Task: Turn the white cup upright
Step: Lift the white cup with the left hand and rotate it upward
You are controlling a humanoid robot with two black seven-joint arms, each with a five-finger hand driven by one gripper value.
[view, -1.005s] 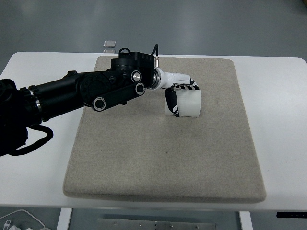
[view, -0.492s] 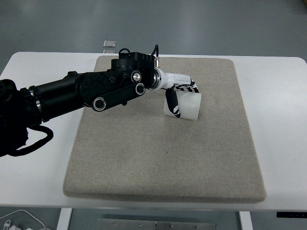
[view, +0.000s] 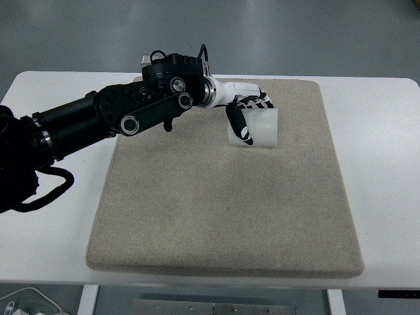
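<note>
Gripping the white cup (view: 258,128) in the frame's upper middle, the left hand (view: 244,115) wraps it from the left; the cup's axis looks near horizontal.

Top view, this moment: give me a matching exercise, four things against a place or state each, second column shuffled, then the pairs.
Things:
1. white cup
2. left robot hand
3. beige mat
4. small clear item

Place or state:
A. at the table's far edge, partly behind the arm
B. spread over the middle of the white table
C. held over the mat's far part
D. closed around the cup

Pairs: 1-C, 2-D, 3-B, 4-A
</note>
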